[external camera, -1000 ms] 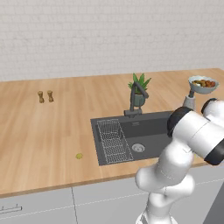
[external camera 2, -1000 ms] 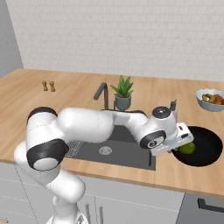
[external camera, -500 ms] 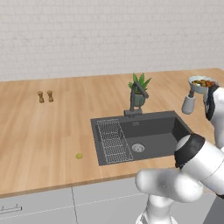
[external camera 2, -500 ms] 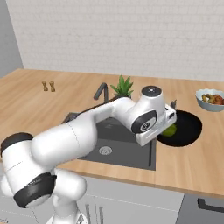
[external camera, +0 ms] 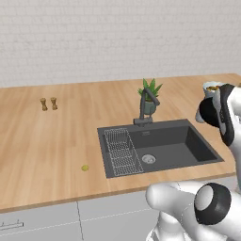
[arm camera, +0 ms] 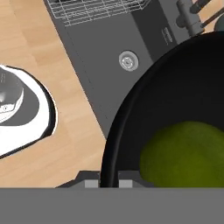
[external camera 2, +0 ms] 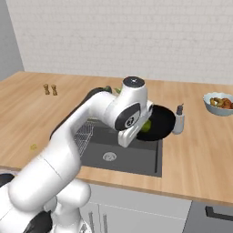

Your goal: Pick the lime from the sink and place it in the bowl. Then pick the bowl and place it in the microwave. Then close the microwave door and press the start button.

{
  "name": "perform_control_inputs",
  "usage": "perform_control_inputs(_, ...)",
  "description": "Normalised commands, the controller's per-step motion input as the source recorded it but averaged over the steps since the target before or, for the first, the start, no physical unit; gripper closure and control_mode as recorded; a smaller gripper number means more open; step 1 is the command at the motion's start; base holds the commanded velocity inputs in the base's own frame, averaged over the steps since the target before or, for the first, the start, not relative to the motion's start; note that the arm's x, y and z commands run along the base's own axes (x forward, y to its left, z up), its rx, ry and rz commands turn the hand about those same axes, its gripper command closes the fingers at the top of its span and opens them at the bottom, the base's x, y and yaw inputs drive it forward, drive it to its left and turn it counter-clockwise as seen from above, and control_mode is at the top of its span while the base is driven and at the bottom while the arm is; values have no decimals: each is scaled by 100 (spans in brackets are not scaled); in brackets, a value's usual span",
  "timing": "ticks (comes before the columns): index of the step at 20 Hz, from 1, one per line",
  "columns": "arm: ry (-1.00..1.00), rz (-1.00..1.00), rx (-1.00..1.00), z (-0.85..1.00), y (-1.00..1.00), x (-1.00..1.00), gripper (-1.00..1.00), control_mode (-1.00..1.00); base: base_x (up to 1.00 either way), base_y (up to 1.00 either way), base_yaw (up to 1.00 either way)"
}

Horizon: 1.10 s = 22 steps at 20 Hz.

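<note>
Black and shallow, the bowl [arm camera: 175, 100] sits clamped by its rim in the hand [arm camera: 109, 183], raised over the sink [external camera 2: 136, 157]. The lime [arm camera: 186, 153] lies inside it, toward 5 o'clock in the hand view. Farther off, the drain [arm camera: 127, 60] shows at 12 o'clock, the dark grey sink basin around it.

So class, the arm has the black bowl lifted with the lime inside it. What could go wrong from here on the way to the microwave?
1. The pincer pinches only the rim of the bowl, so a wide swing could let it slip or tilt.
2. The lime sits loose inside and might roll out.
3. The bowl hangs above the sink, with a small bottle beside it that could be knocked.
</note>
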Motion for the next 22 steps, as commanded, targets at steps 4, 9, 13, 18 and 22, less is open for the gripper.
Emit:
perform_control_inputs(4,0,19,-17,50,80,-25,100,-100,0,0,0)
perform_control_inputs(9,0,14,-6,34,81,-10,100,-100,0,0,0)
perform_control_inputs(13,0,14,10,19,53,-18,100,-100,0,0,0)
perform_control_inputs(18,0,14,7,20,58,-12,100,-100,0,0,0)
perform_control_inputs(22,-5,11,1,11,65,-21,100,-100,0,0,0)
